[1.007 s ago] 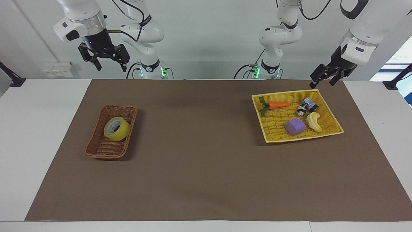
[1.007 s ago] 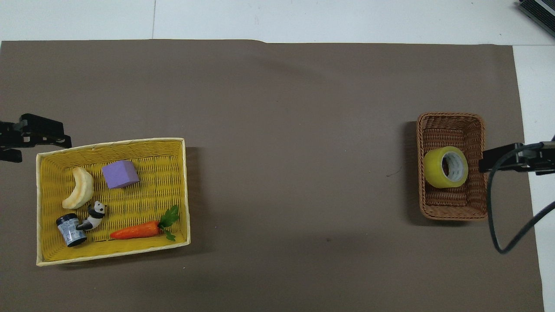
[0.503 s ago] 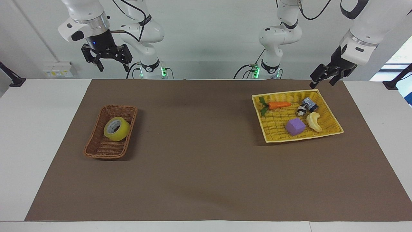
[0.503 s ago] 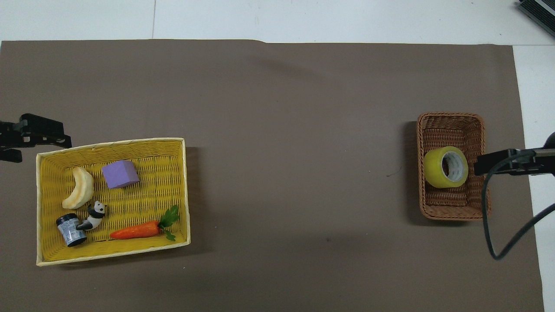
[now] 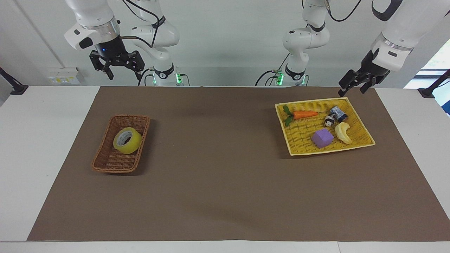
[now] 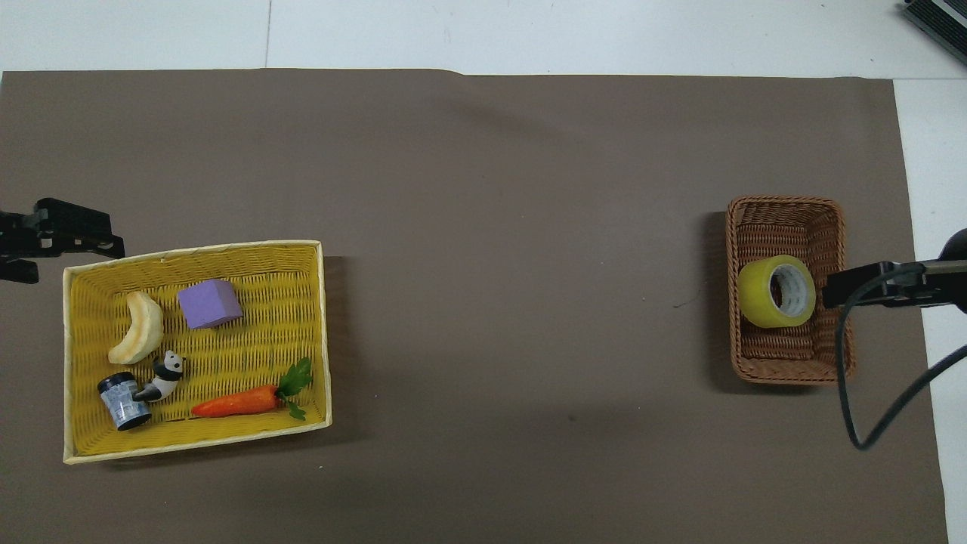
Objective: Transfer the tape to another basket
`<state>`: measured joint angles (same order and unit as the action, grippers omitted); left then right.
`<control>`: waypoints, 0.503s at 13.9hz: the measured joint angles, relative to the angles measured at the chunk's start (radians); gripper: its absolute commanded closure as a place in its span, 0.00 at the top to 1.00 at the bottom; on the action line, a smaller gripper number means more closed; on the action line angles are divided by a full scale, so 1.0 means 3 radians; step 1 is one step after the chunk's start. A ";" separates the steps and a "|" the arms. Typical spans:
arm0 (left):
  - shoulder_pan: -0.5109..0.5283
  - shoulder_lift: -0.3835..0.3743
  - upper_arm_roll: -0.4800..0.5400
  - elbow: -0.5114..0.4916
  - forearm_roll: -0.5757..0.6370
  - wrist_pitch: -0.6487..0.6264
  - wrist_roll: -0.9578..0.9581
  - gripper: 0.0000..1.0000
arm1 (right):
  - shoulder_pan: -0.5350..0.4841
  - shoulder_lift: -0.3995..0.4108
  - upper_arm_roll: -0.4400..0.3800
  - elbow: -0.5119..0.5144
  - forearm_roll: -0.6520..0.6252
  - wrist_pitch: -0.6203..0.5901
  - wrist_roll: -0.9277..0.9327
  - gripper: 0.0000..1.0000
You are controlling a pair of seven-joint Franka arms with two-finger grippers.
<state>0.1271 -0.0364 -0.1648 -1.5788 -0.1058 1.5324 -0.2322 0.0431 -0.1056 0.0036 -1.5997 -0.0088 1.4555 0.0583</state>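
Right pincer [image 5: 121,72] spread wide, empty, hanging high above the tabletop's robot-side edge; tape [image 5: 127,140] below it, lying tilted in the brown basket [image 5: 105,163], core exposed for gripping. Left pincer [image 5: 352,88] spread too, waiting beside the yellow tray [image 5: 299,149].

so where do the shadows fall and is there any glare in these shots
Facing view: the brown basket and the yellow tray each cast a soft shadow on the mat toward the table's middle; bright daylight washes out the window by the left arm. Overhead view: the same shadows lie beside the basket and tray; no glare on the tape.
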 measured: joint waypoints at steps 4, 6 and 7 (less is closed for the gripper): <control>0.0000 0.0000 0.0000 0.0000 0.0000 0.0000 0.0000 1.00 | -0.0009 0.0000 -0.0005 0.0009 -0.0019 0.0002 -0.0029 1.00; 0.0000 0.0000 0.0000 0.0000 0.0000 0.0000 0.0000 1.00 | -0.0012 0.0000 -0.0006 0.0032 -0.0072 0.0015 -0.0034 1.00; 0.0000 0.0000 0.0000 0.0000 0.0000 0.0000 0.0000 1.00 | -0.0014 0.0000 -0.0006 0.0041 -0.0099 0.0024 -0.0041 1.00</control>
<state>0.1271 -0.0364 -0.1648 -1.5788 -0.1058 1.5323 -0.2322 0.0389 -0.1056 0.0018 -1.5875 -0.0385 1.4626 0.0460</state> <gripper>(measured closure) 0.000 0.000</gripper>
